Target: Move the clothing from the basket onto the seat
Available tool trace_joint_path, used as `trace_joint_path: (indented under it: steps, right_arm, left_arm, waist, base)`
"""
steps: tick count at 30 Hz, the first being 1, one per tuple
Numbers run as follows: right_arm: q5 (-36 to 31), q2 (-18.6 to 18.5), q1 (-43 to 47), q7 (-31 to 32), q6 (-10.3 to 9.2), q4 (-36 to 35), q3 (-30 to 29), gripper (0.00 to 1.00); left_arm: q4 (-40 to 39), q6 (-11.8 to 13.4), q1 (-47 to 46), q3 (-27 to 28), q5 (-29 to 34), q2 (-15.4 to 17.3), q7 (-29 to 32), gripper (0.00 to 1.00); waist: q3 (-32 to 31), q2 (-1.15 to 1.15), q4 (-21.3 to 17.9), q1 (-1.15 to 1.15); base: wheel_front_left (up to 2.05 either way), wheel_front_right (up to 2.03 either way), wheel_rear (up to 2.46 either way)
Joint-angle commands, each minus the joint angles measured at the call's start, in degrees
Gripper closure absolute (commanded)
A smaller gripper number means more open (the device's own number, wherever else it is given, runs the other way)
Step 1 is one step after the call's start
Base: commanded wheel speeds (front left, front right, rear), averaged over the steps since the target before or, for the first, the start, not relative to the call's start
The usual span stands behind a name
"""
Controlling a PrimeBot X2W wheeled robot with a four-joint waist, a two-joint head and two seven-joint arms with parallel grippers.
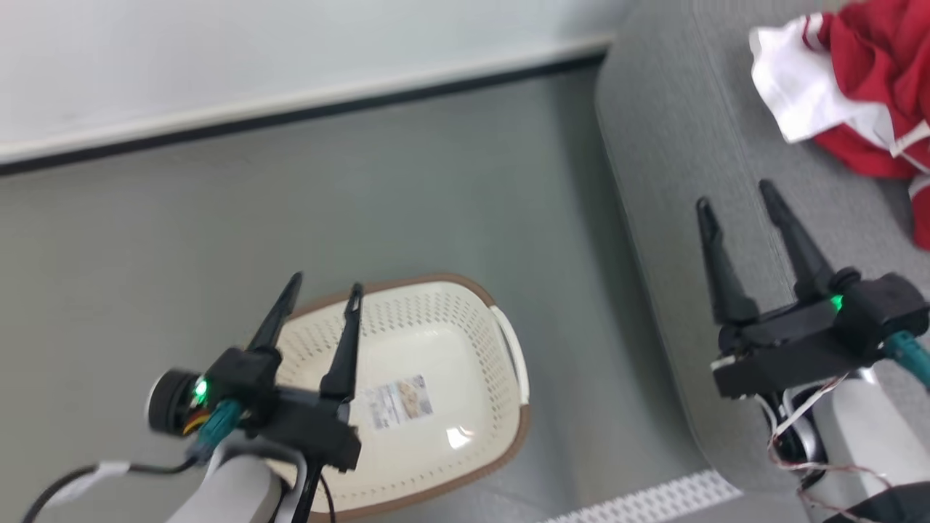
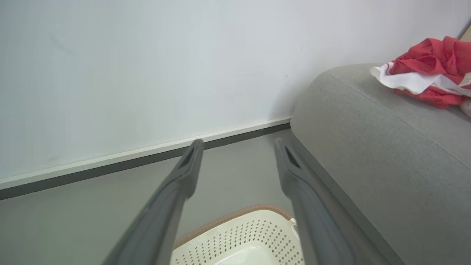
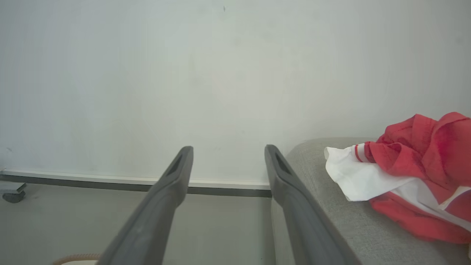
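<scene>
Lower left of the head view: left gripper (image 1: 325, 285), two long dark fingers (image 1: 345, 349) spread apart, gripping nothing, tips pointing up the frame over the left part of the basket (image 1: 465, 312). Same spread in the left wrist view, left gripper (image 2: 238, 143) aimed at the foot of the wall, basket (image 2: 250, 235) at the bottom edge between and beneath the fingers (image 2: 176, 191).

Lower right of the head view: right gripper (image 1: 734, 197), fingers (image 1: 726, 283) likewise parted and empty, poised over the left edge of the seat (image 1: 668, 181). In the right wrist view, right gripper (image 3: 228, 148) open, seat (image 3: 349, 221) just to the right of it.

Basket upright on the grey floor (image 1: 363, 203), bottom centre of the head view, just left of the seat; cream perforated sides, brown rim, bare bottom with a label sticker (image 1: 398, 402).

Clothing (image 1: 872, 80) in a rumpled red and white heap on the seat, upper right corner of the head view, well apart from the basket and up the frame from the right gripper. Same heap at the upper right of the left wrist view (image 2: 430, 70) atop the seat (image 2: 386, 147), and at the right of the right wrist view (image 3: 415, 173).

Pale wall (image 1: 218, 51) with a dark skirting line (image 1: 290, 116) across the top left.
</scene>
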Motion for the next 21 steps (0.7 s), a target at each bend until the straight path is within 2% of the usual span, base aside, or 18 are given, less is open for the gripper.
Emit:
trace_joint_path:
  steps: [1, 6, 13, 17, 21]
  right_arm:
    - [0.0, -0.14, 1.55, -0.09, -0.04, 0.4, 0.45, 0.0]
    - [-1.03, 0.9, 4.06, -0.09, -0.04, 1.13, 3.43, 0.0]
    - [-4.09, 3.2, 10.23, -0.09, -0.04, 1.26, 3.87, 0.0]
    - [-3.85, 4.36, 13.82, -0.09, -0.04, 0.92, 3.27, 0.0]
    - [-4.22, 4.89, 17.5, -0.09, -0.04, -0.43, 1.85, 0.0]
  left_arm:
    - [-1.26, 0.48, 2.52, 1.25, 0.33, -0.16, -0.47, 0.0]
    - [-7.42, 1.33, 12.97, 10.45, 3.14, -0.84, -0.42, 0.0]
    - [-11.66, -1.37, 24.29, 19.25, 6.79, -3.15, -0.42, 0.0]
    - [-12.05, -2.47, 28.62, 21.35, 8.79, -4.04, -0.42, 0.0]
    - [-13.01, -4.95, 33.4, 23.81, 9.41, -5.9, -0.43, 0.0]
  waist:
    - [-6.45, 0.01, 5.59, 0.0]
    - [-11.65, 0.01, 7.71, 0.0]
    - [-17.06, 0.01, 9.33, 0.0]
    - [-19.84, 0.01, 9.88, 0.0]
    - [-22.29, 0.01, 10.06, 0.0]
  base:
    - [0.0, 0.0, 0.0]
    - [0.0, 0.0, 0.0]
    - [0.0, 0.0, 0.0]
    - [0.0, 0.0, 0.0]
    - [0.0, 0.0, 0.0]
